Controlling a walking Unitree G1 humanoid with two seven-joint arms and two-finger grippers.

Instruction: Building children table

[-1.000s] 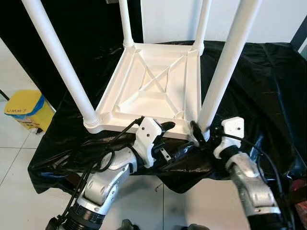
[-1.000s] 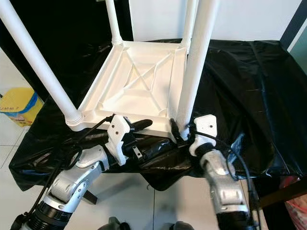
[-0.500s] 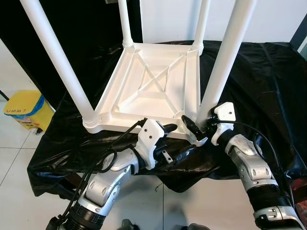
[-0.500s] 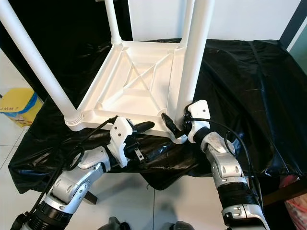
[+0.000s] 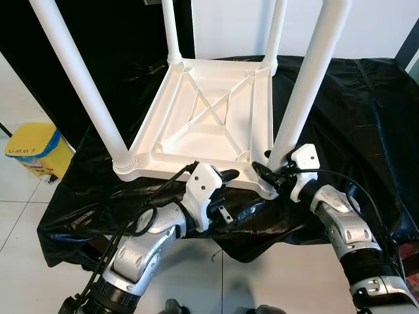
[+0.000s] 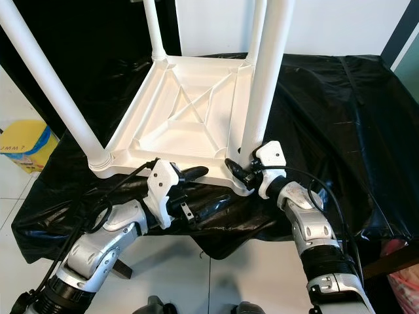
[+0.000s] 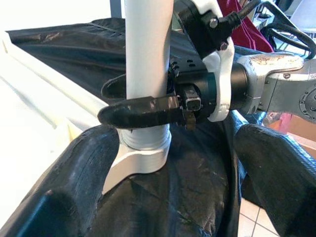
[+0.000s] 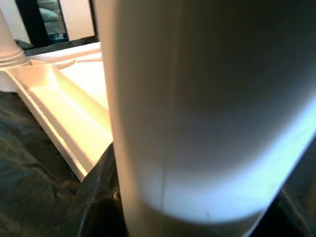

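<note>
A white children's table (image 5: 209, 124) lies upside down on a black-covered surface, its four legs pointing up. My right gripper (image 5: 268, 173) is shut around the near right leg (image 5: 304, 85), just above the collar where it joins the corner. In the left wrist view one black finger (image 7: 138, 111) crosses the front of that leg (image 7: 148, 49) and the other curls behind it. The right wrist view looks at the leg (image 8: 197, 98) from very close. My left gripper (image 5: 226, 193) sits open at the table's near edge, pointing toward the same corner and holding nothing.
A black plastic sheet (image 5: 366, 104) covers the worktop and hangs over its near edge. A yellow bin (image 5: 33, 150) stands on the white tiled floor at the left. The near left leg (image 5: 78, 85) leans out toward the left.
My right wrist has moved in toward the leg, with its fingers now wrapped around the base. The left arm has barely shifted.
</note>
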